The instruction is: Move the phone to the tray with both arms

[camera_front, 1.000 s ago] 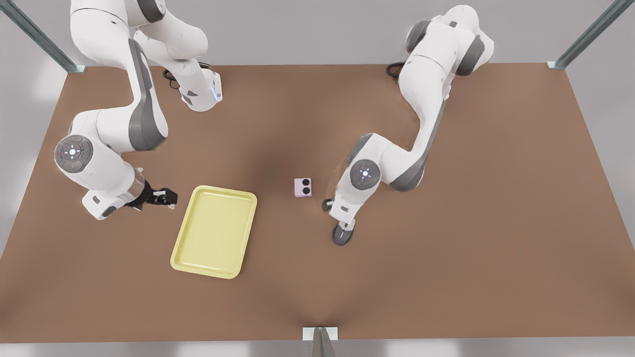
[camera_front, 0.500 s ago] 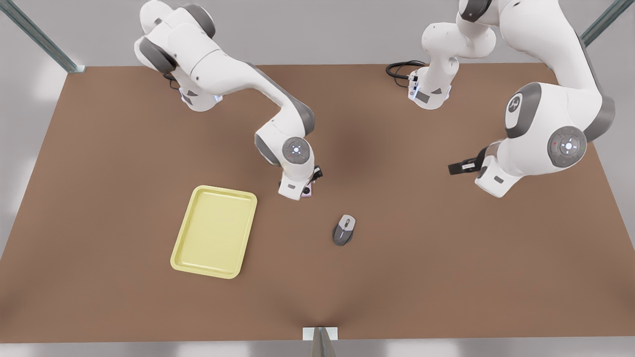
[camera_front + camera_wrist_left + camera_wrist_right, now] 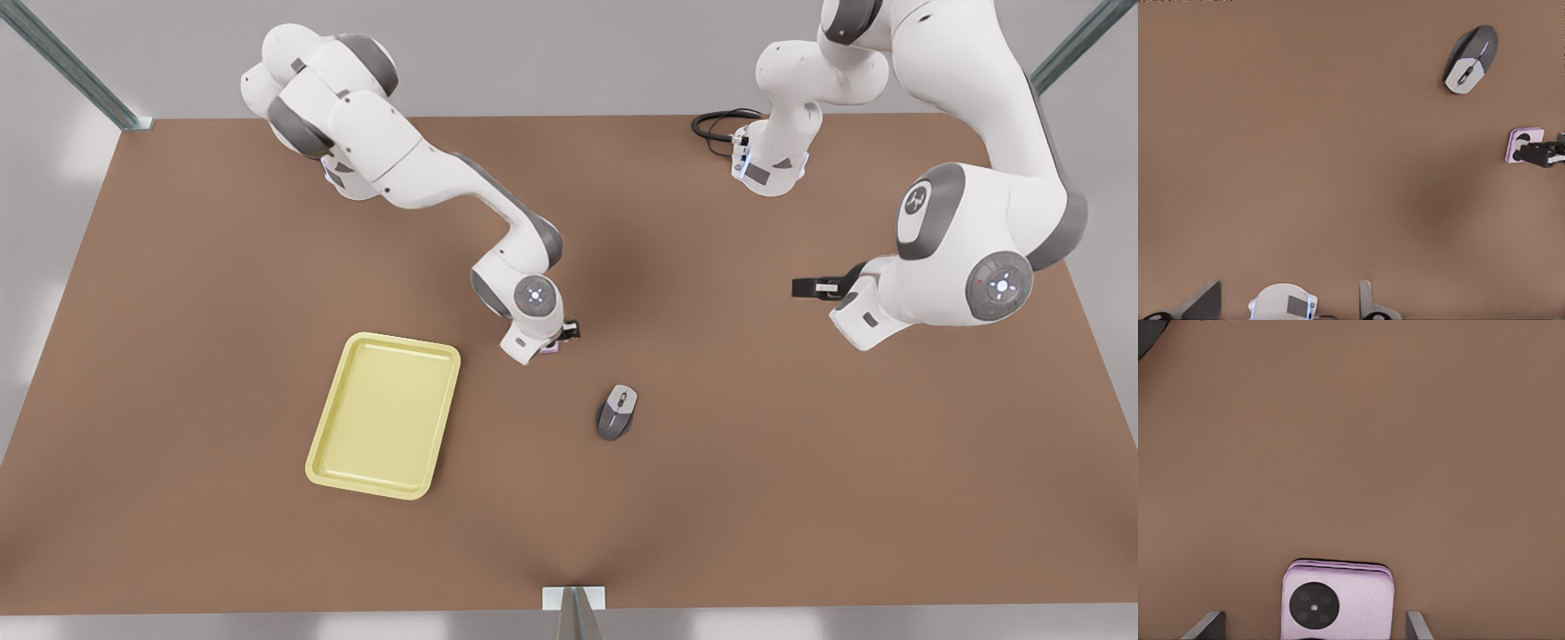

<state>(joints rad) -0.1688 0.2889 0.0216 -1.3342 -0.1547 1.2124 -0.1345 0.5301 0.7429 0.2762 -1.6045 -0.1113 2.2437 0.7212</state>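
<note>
Since half a second ago the right gripper (image 3: pixel 562 338) had sunk over the phone (image 3: pixel 1337 600), which lay flat on the table (image 3: pixel 800 489) near the tray (image 3: pixel 384 414), its fingers (image 3: pixel 1210 623) spread beside the side edges of what seemed a stiff, light, slippery slab, while the left gripper (image 3: pixel 813 286) waited well apart, also spread.

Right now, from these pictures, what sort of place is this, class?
Probably a simulated robot workbench: a brown table with metal frame posts and two white arms mounted at its far edge. The right pincer stands open over the phone; the left pincer waits, open, apart.
</note>
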